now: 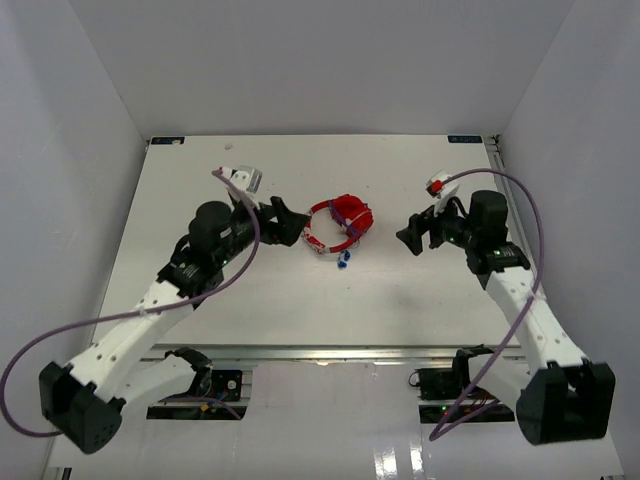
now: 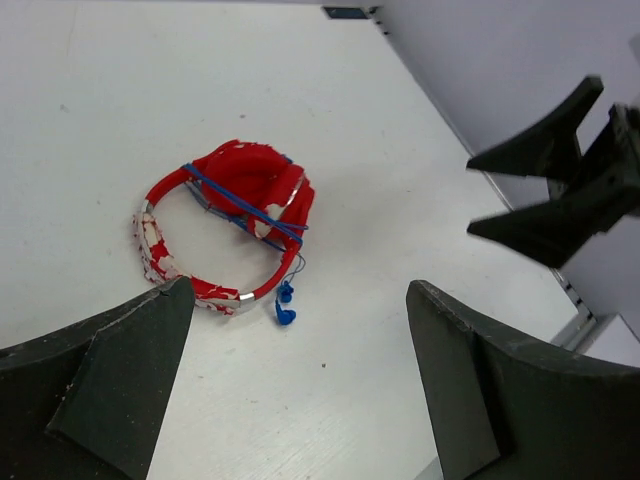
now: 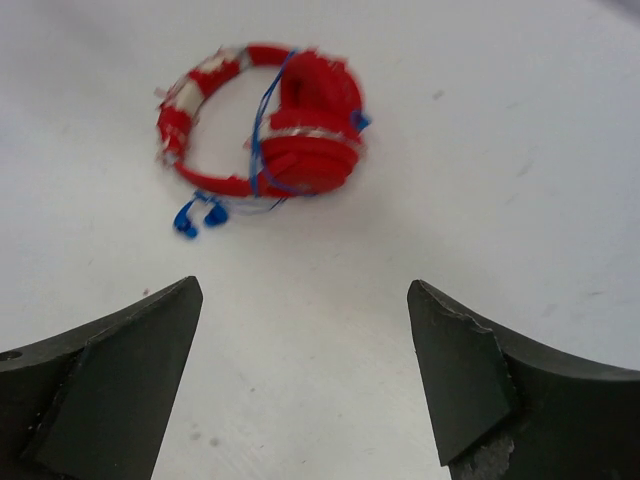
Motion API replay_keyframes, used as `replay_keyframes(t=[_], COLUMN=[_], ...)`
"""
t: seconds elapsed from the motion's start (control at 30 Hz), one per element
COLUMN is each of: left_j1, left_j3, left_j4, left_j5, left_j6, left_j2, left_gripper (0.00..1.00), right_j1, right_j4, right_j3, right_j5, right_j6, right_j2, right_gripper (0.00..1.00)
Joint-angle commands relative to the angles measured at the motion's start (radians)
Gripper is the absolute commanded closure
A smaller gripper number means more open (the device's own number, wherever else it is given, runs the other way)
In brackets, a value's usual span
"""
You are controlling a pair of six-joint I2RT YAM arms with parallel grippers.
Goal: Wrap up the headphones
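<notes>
The left gripper (image 1: 292, 222), black wedge fingers (image 2: 100, 390) spread wide and empty, sits just left of the small red padded headphones (image 1: 338, 222). The right gripper (image 1: 408, 236), equally wide and empty, faces them from the right. They lie on the matte white table (image 1: 400, 300), thin blue cable (image 2: 245, 205) wound across the cups, blue plug (image 2: 285, 306) alongside.

Top external: sits high behind the arm bases, looks down and forward over the whole table (image 1: 300, 300), from afar. Left wrist: sits low and close, faces rightward across the table, catches the right gripper (image 2: 470, 195); right wrist: faces leftward, equally close. Shared by all three: the headphones (image 1: 338, 224) at mid-table.
</notes>
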Motion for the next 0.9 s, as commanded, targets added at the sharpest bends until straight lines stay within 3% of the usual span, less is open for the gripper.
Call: replay_keyframes(t=[0.0,0.23,0.4,0.87], left_j1=[0.001,0.002,0.002,0.001], left_j3=[-0.161,-0.313,-0.329,-0.331], left_j4=[-0.087,-0.159,-0.181,-0.191], left_j5=[0.107,0.096,0.092,0.090], left_j6=[0.217,0.262,0.256,0.259], left_j2=[-0.256,-0.494,-0.563,-0.581], left_gripper=[0.02,0.02,0.02,0.02], right_j1=[-0.002,-0.025,-0.087,-0.133], right_j4=[0.003,-0.130,-0.133,-0.078], right_j3=[-0.052,-0.052,-0.118,-0.203], right_j5=[0.279,0.458,0.409,0.394], right_j6=[0.031,0.072,0.088,0.141], right_j2=[-0.250,-0.403,-0.468,-0.522], right_gripper=[0.10,0.10,0.10,0.10])
